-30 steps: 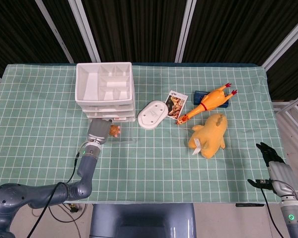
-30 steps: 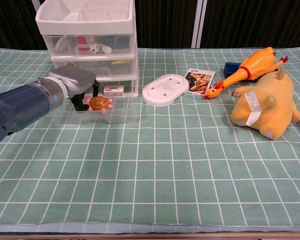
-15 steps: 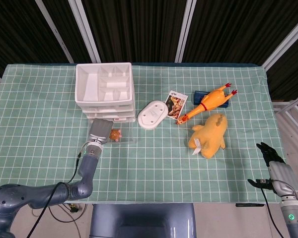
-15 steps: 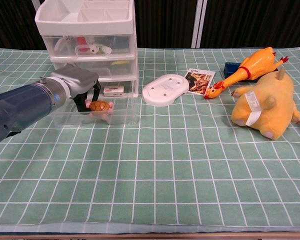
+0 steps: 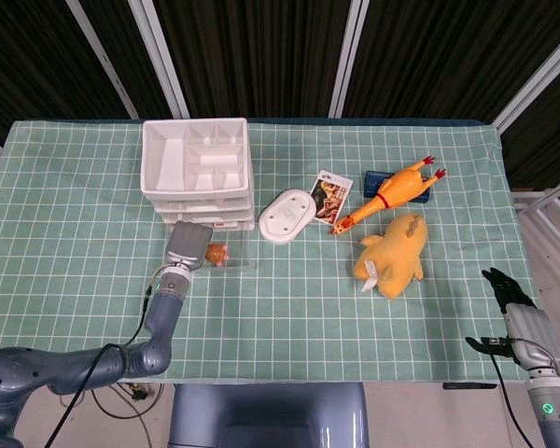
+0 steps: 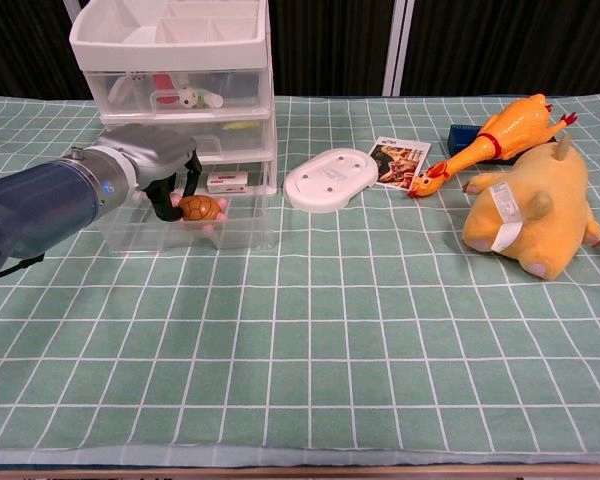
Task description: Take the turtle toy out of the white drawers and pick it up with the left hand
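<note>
Over the last second the left hand has eased up and back a little inside the pulled-out bottom drawer, and the turtle toy now sits slightly higher than a moment ago, seemingly lifted with the dark fingertips that curl down onto its near side. The hand appears to be pinching the turtle toy between thumb and fingers, though the clear drawer wall blurs the exact contact. The toy is not yet out: it hangs low within the clear drawer, just in front of the white drawers, as the head view also shows, with the hand beside the toy.

In my judgement the grasp is made and the lift has just begun; what remains is to raise the toy over the drawer's front wall without knocking it loose.

The right hand hangs off the table's far right edge with fingers apart, holding nothing. Further out on the green checked cloth lie a white oval lid, a small picture card, a rubber chicken and a yellow plush, the lid right beside the drawers and the others farther off.
</note>
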Motion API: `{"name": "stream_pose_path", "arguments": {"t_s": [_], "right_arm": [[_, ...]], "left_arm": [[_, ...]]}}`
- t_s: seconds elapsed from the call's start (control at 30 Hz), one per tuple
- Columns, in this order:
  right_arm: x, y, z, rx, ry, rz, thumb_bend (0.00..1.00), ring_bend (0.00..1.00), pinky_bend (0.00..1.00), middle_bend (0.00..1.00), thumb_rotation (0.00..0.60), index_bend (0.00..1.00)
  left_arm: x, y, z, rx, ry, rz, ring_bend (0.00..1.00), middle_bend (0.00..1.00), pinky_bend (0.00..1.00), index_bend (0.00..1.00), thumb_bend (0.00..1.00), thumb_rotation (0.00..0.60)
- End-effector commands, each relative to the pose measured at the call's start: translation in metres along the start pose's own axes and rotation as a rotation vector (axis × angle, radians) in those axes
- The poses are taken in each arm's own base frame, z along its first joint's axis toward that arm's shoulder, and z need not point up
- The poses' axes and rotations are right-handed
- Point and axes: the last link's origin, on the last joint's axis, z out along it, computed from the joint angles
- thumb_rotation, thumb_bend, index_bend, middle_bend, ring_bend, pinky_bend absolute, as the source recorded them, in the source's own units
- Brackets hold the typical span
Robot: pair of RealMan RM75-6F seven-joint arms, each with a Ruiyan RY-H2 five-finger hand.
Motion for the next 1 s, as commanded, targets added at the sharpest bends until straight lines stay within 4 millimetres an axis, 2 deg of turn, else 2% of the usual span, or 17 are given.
{"name": "stream_pose_path", "arguments": {"t_s": [0.03,0.27,0.4,0.53,0.67,0.83,1.0], "right_arm": [[0.000,0.000,0.000,0.001,0.000,-0.001,0.09,0.00,0.19,0.00,0.600,0.00],[0.000,0.000,0.000,0.002,0.000,-0.003,0.09,0.00,0.19,0.00,0.600,0.00],[0.000,-0.001,-0.001,0.004,0.005,-0.010,0.09,0.00,0.19,0.00,0.600,0.00],[0.000,-0.001,-0.001,0.005,0.008,-0.013,0.09,0.00,0.19,0.00,0.600,0.00],[0.000,-0.002,-0.001,0.006,0.009,-0.016,0.09,0.00,0.19,0.00,0.600,0.00],[0.000,-0.002,-0.001,0.006,0.012,-0.016,0.09,0.00,0.19,0.00,0.600,0.00],[0.000,-0.002,-0.001,0.003,0.010,-0.013,0.10,0.00,0.19,0.00,0.600,0.00]], "left_arm": [[0.015,-0.001,-0.004,-0.015,0.046,-0.021,1.00,1.00,1.00,0.60,0.37,0.600],[0.040,-0.003,-0.026,-0.064,0.110,-0.049,1.00,1.00,1.00,0.59,0.40,0.600],[0.054,-0.009,-0.047,-0.088,0.131,-0.083,1.00,1.00,1.00,0.59,0.42,0.600],[0.060,-0.016,-0.072,-0.114,0.120,-0.089,1.00,1.00,1.00,0.58,0.42,0.600],[0.054,-0.021,-0.094,-0.139,0.084,-0.078,1.00,1.00,1.00,0.58,0.42,0.600],[0.037,-0.025,-0.116,-0.162,0.018,-0.077,1.00,1.00,1.00,0.58,0.42,0.600],[0.016,-0.025,-0.123,-0.165,-0.047,-0.062,1.00,1.00,1.00,0.57,0.42,0.600]]}}
